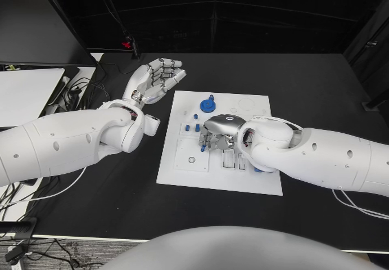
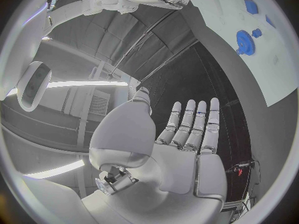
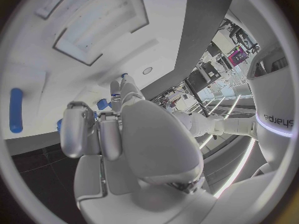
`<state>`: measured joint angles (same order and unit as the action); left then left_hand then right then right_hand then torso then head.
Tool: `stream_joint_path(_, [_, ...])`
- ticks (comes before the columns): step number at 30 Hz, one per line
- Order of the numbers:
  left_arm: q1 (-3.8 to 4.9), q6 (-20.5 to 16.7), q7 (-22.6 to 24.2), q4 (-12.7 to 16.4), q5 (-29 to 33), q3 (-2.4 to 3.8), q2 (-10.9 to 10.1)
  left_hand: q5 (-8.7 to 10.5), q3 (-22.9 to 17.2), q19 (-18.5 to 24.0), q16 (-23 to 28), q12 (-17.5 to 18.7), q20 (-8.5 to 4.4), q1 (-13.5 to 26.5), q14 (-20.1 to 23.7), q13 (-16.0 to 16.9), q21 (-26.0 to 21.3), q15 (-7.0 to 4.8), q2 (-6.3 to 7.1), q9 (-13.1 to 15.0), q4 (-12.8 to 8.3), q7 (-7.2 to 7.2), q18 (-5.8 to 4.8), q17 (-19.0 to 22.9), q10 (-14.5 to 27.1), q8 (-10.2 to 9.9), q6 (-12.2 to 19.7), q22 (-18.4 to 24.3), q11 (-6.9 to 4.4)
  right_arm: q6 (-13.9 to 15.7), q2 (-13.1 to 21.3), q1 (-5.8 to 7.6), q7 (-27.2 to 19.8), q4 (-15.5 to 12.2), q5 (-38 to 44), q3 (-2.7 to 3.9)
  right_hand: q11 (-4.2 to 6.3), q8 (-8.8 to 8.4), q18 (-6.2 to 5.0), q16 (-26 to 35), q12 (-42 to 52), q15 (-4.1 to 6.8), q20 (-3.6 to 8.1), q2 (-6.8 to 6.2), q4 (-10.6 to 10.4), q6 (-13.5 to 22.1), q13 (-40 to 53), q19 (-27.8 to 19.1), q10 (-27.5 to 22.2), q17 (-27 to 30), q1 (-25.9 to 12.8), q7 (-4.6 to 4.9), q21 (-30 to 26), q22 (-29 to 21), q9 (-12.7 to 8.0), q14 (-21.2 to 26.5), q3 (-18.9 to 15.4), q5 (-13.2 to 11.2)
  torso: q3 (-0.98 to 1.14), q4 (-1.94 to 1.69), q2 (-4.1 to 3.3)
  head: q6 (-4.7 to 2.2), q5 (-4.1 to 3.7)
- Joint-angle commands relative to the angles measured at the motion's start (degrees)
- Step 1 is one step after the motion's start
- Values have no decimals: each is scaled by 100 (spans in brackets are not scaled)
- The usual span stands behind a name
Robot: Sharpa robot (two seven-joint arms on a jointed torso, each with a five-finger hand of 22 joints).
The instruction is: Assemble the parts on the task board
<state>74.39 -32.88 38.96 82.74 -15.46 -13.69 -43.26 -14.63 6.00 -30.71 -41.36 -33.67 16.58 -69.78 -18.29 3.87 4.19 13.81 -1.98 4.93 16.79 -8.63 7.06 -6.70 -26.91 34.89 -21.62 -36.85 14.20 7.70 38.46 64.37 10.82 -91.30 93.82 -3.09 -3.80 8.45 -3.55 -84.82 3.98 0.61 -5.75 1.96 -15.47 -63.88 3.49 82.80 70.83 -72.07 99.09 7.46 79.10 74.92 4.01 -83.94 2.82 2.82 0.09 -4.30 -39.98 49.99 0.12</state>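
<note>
The task board [image 1: 182, 169] is lying flat in the middle of the black surface [image 1: 97, 208], and only the right arm is reaching in over it.

The left hand [image 1: 157, 76] is hovering off the board's far left corner, above the bare surface. It is released: the fingers [image 2: 193, 122] are stretched out straight, side by side, with the palm turned up and nothing in it. Just beyond this hand, on the board, a blue gear [image 1: 209, 104] is sitting near the far edge, with a few small blue parts [image 1: 194, 117] beside it, closer to the robot.

The right hand [image 1: 217, 138] is lowered over the middle of the board, palm down, its fingers curled toward the white plate. In the right wrist view the fingertips [image 3: 116, 88] are coming down close to a small blue peg [image 3: 103, 104], but I cannot tell whether they are grasping it or only touching the board. A long blue pin [image 3: 16, 110] is lying flat on the board, well off to one side of that hand. Shallow rectangular recesses [image 1: 231, 161] in the board are lying right under the right wrist.
</note>
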Motion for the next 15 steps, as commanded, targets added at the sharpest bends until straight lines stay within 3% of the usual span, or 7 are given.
stream_joint_path(1, [7,5,680,4,7,5,0,19,38,-21,-17,-30,-3,19,19,-8,26,-7,-35,-5,-9,-796,-55,5,27,33,31,10,2,-73,-24,0,37,-6,30,-6,-55,-78,5,46,-37,-51,-22,-34,-20,49,-7,-51,-57,44,-76,47,-37,574,-14,-287,31,20,0,-5,1,1,-4])
stream_joint_path(5, [7,7,678,1,7,5,5,15,39,-21,-24,-34,-3,8,15,-8,26,-7,-42,-8,-11,-796,-55,10,27,36,31,12,2,-69,-61,0,50,-7,33,-6,-121,-223,-11,93,-51,-106,-67,-174,-78,242,-8,-89,-269,174,-200,99,-103,525,-32,-263,-11,15,0,-6,1,1,-7])
stream_joint_path(15, [7,7,670,7,7,5,-5,11,39,-21,-28,-37,-3,2,13,-8,26,-8,-46,-10,-12,-796,-55,13,27,38,31,14,2,-110,-30,-2,60,-29,35,-6,-177,-383,-61,228,-35,-151,-118,-395,-96,468,-1,-198,-509,526,-454,129,-286,385,-29,-193,-129,6,-2,-2,0,1,14])
